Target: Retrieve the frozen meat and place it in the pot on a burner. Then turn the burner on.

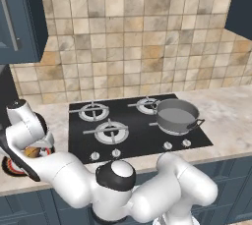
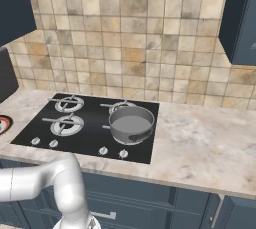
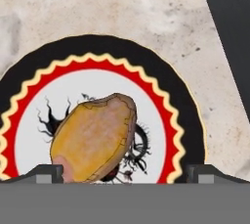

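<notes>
The frozen meat [image 3: 95,140], a brown-orange lump with yellowish patches, lies on a round plate [image 3: 161,71] with a black rim and a red zigzag ring. My gripper [image 3: 127,174] is open right above it, one fingertip on each side of the lump, not touching it. In the left base view the meat [image 1: 32,152] peeks out under my hand at the counter's far left. The grey pot [image 1: 176,116] [image 2: 131,123] stands empty on the front right burner of the black cooktop [image 1: 138,135], far to the right of the gripper.
A row of small knobs [image 1: 116,153] runs along the cooktop's front edge. Three open burners [image 1: 111,131] lie left of and behind the pot. Marble counter [image 2: 200,138] stretches to the right. Dark cabinets hang above on both sides of the tiled wall.
</notes>
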